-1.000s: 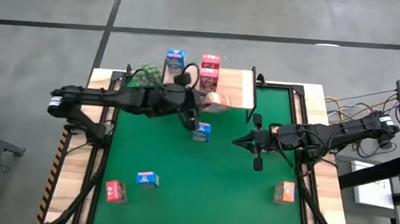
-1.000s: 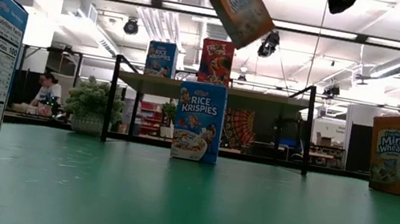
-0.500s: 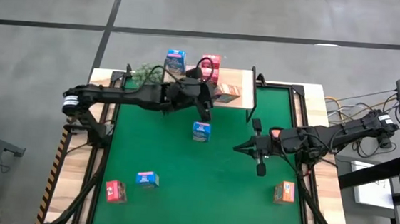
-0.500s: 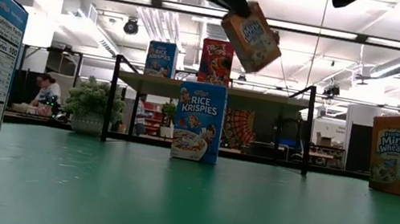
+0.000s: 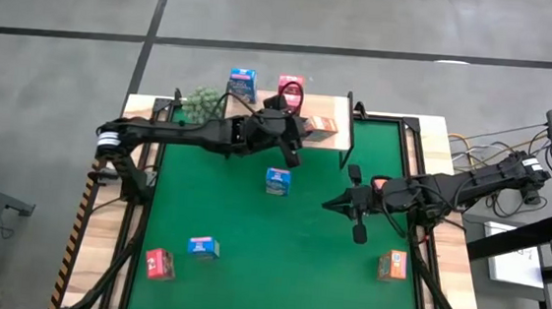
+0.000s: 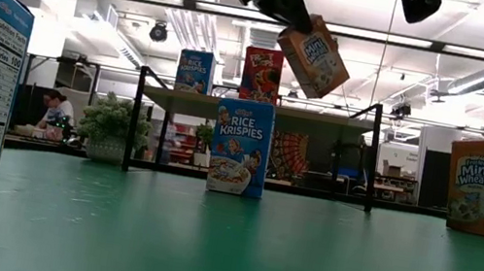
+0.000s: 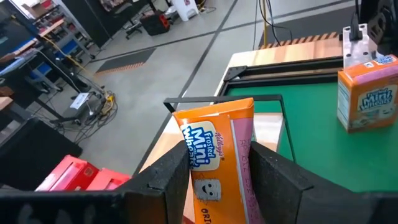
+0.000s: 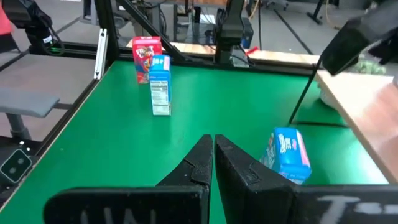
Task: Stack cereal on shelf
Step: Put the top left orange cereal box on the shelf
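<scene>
The flat green mat (image 5: 279, 244) covers a pale wood table (image 5: 103, 279) framed in black bars. At its far edge stands the shelf (image 6: 256, 108), a light plank on thin black legs, bearing a blue box (image 6: 195, 71) and two red boxes (image 6: 261, 75). The left gripper (image 7: 217, 165) clamps an orange cardboard box (image 6: 312, 56), tilted, in the air above the shelf. The right gripper (image 8: 212, 152) hangs over the mat's right side, fingers pressed together, empty. Another blue box (image 5: 277, 180) stands upright before the shelf.
</scene>
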Action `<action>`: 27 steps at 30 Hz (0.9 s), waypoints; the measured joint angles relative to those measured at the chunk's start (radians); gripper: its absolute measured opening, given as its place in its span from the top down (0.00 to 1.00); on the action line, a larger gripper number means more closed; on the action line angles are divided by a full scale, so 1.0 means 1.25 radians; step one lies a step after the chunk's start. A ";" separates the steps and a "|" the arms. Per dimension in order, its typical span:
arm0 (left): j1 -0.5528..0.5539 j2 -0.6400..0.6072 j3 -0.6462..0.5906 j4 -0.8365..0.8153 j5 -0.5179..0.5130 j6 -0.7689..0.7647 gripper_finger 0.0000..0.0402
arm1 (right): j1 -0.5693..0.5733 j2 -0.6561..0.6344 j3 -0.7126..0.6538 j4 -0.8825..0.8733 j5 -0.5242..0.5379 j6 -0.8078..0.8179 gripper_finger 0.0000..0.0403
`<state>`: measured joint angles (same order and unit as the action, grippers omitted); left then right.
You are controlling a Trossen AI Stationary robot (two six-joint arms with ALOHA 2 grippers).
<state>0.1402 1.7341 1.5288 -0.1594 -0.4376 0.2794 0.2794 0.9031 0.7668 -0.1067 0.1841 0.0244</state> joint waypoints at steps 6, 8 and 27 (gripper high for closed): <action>0.001 0.016 0.012 0.001 0.001 0.003 0.65 | -0.001 0.000 -0.001 -0.006 0.005 0.015 0.98; -0.001 0.017 0.012 -0.008 0.001 0.014 0.65 | 0.000 -0.001 0.000 -0.012 0.042 0.030 0.98; -0.128 -0.007 0.085 -0.331 0.006 0.069 0.65 | -0.008 0.061 0.268 -0.301 0.170 0.081 0.80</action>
<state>-0.0193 1.7252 1.6356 -0.5732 -0.4297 0.3653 0.2690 0.9799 1.1020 -0.4835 0.3971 0.1255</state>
